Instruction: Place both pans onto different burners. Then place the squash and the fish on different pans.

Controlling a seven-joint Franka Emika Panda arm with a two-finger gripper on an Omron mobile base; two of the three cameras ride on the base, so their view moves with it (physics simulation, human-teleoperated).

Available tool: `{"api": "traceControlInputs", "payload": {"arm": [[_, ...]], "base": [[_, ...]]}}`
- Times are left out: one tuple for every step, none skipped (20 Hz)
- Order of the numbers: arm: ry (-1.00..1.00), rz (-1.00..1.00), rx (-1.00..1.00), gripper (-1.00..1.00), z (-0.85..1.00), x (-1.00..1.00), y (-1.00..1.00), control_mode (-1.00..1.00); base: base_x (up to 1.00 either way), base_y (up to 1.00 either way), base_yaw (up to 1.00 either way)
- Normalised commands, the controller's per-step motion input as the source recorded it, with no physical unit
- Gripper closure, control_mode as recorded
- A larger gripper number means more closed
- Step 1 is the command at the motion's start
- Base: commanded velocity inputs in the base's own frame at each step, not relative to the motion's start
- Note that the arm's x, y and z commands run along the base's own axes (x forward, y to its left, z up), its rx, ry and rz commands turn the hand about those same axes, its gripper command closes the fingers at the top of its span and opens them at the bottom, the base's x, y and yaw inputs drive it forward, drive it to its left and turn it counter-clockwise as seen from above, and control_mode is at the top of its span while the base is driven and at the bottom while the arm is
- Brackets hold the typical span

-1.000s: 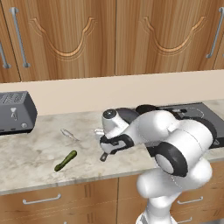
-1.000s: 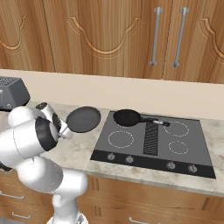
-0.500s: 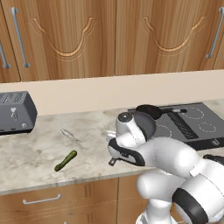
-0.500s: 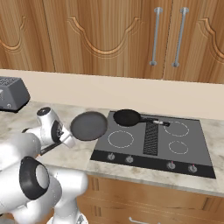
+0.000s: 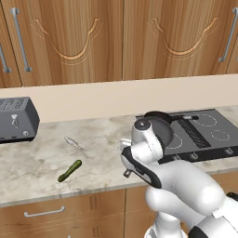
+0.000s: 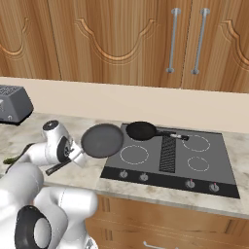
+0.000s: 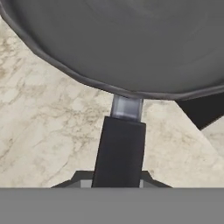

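Left base view: squash (image 5: 69,170) lying on marble surface (image 5: 37,162), fish (image 5: 73,142) just behind it, both well apart from cooktop (image 5: 200,135). Arm blocking most of wider pan.

Right base view: hand (image 6: 78,156) gripping wider pan (image 6: 102,140) by its handle, pan hanging over cooktop's left edge, near front-left burner (image 6: 134,154). Smaller pan (image 6: 141,130) sitting at back-left burner.

Hand view: fingers clamped together on pan's handle (image 7: 119,151), pan rim above, w/ marble beneath.
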Motion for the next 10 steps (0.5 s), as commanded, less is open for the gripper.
{"api": "traceControlInputs", "payload": {"arm": [[0.00, 0.00, 0.00, 1.00, 0.00, 0.00, -0.41, -1.00], [0.00, 0.00, 0.00, 1.00, 0.00, 0.00, -0.40, -1.00], [0.00, 0.00, 0.00, 1.00, 0.00, 0.00, -0.42, -1.00], [0.00, 0.00, 0.00, 1.00, 0.00, 0.00, -0.46, -1.00], [0.00, 0.00, 0.00, 1.00, 0.00, 0.00, -0.48, -1.00], [0.00, 0.00, 0.00, 1.00, -0.01, 0.00, -0.48, -1.00], [0.01, 0.00, 0.00, 1.00, -0.04, 0.00, -0.51, -1.00], [0.01, 0.00, 0.00, 1.00, -0.06, 0.00, -0.52, -1.00], [0.03, 0.00, 0.00, 1.00, -0.16, 0.00, -0.53, -1.00], [0.05, 0.00, 0.00, 1.00, -0.21, 0.00, -0.49, -1.00]], "base": [[0.00, 0.00, 0.00], [0.00, 0.00, 0.00], [0.00, 0.00, 0.00], [0.00, 0.00, 0.00], [0.00, 0.00, 0.00], [0.00, 0.00, 0.00], [0.00, 0.00, 0.00], [0.00, 0.00, 0.00], [0.00, 0.00, 0.00], [0.00, 0.00, 0.00]]}}
